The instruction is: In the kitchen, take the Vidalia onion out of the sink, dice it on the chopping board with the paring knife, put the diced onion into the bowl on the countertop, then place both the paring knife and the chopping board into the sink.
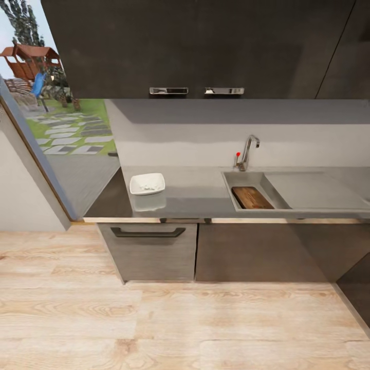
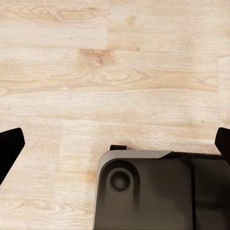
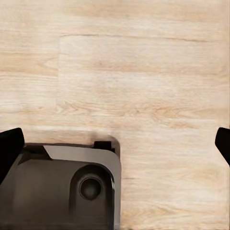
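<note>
While inside the sink (image 1: pixel 257 177), chopping board (image 1: pixel 251 198) against its near wall.

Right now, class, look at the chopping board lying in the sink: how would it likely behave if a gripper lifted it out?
The chopping board looks like solid wood, so probably stiff and fairly heavy for its size. It lies low inside the sink basin, so an edge may be hard to reach, and its smooth face could slip.
</note>
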Controlling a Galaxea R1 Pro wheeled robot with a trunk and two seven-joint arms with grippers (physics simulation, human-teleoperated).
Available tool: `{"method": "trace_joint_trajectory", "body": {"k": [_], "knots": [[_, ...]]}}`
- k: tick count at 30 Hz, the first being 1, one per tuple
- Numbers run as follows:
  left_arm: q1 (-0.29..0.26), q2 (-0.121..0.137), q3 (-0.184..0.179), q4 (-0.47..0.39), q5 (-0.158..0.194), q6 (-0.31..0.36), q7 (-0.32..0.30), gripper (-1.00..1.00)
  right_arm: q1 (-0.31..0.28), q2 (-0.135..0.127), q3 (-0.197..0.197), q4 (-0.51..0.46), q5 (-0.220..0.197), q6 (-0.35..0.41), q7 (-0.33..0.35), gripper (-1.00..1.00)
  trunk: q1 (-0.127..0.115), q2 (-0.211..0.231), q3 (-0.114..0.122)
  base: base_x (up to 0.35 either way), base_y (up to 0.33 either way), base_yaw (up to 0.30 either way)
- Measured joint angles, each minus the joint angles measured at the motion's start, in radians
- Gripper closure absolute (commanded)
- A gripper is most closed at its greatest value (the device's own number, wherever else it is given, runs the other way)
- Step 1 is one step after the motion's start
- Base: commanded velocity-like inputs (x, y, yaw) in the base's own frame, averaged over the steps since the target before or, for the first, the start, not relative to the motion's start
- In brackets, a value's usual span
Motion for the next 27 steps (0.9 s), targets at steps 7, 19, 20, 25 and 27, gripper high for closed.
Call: {"method": "trace_joint_trajectory", "body": {"k": [7, 19, 20, 25, 27], "knots": [[0.000, -0.001, 0.001, 0.056, 0.000, 0.102, 0.006, -1.00, 0.000, 0.001, 0.000, 0.066, 0.000, 0.005, -0.004, -1.00, 0.000, 0.000, 0.011, 0.000, 0.000, 0.000], [-0.001, 0.028, 0.007, 0.247, 0.002, 0.173, 0.008, -1.00, 0.000, -0.002, -0.002, 0.089, 0.000, 0.132, -0.024, -1.00, 0.000, 0.000, 0.031, 0.000, 0.000, 0.000], [-0.001, 0.028, 0.013, 0.260, 0.001, 0.173, 0.008, -1.00, 0.000, -0.002, -0.002, 0.089, 0.000, 0.153, -0.025, -1.00, 0.000, 0.000, 0.032, 0.000, 0.000, 0.000], [-0.001, 0.030, 0.028, 0.288, -0.001, 0.172, 0.006, -1.00, 0.000, 0.001, -0.001, 0.090, 0.000, 0.200, -0.027, -1.00, 0.000, 0.000, 0.041, 0.000, 0.000, 0.000], [-0.001, 0.030, 0.029, 0.291, -0.002, 0.170, 0.004, -1.00, 0.001, 0.003, -0.001, 0.089, 0.000, 0.205, -0.027, -1.00, 0.000, 0.000, 0.044, 0.000, 0.000, 0.000]]}}
